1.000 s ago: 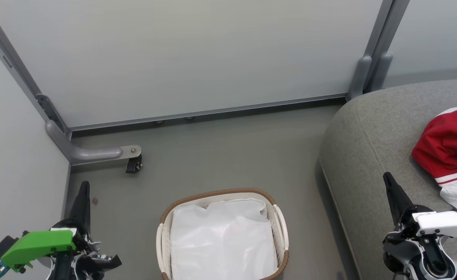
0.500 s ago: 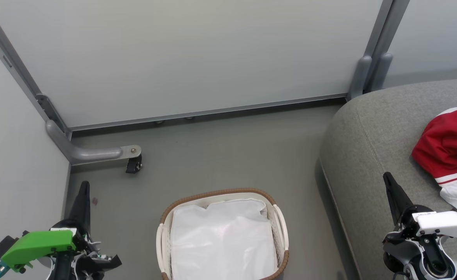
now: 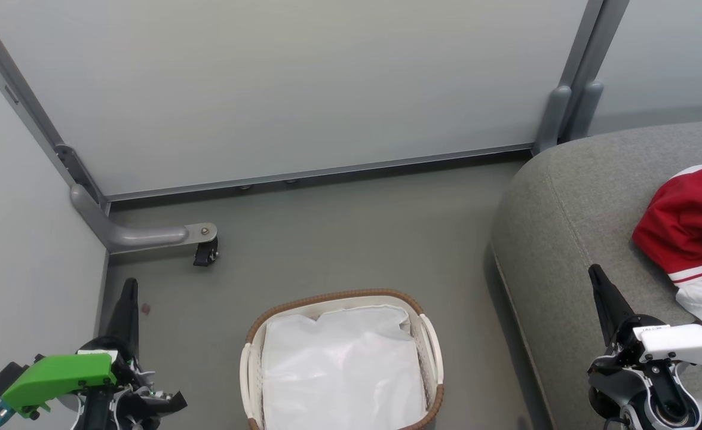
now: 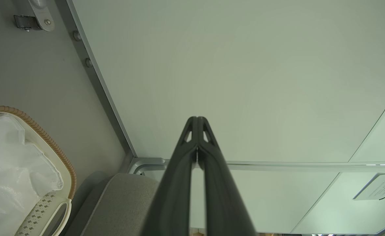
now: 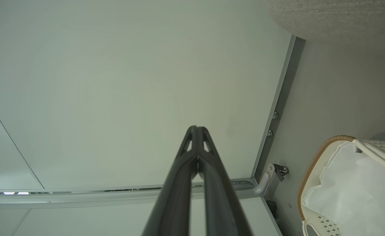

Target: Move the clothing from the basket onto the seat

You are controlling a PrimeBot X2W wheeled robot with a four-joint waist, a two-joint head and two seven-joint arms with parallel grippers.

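Both my left gripper (image 3: 129, 283) and right gripper (image 3: 595, 272) are hanging closed, empty. Near, between them, the basket (image 3: 333, 297) is seemingly holding just its liner (image 3: 342, 364); the red-and-white garment (image 3: 688, 230) is lying on the seat (image 3: 566, 197), right.

The brown-rimmed white basket (image 3: 334, 295) is standing upright at near centre, showing its liner (image 3: 342, 364); red-and-white clothing (image 3: 688, 230) is lying on the grey seat (image 3: 566, 227), right.

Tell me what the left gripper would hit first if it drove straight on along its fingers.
Probably the pale wall panel: in the left wrist view the shut left gripper points at it with nothing between, though depth is unclear.
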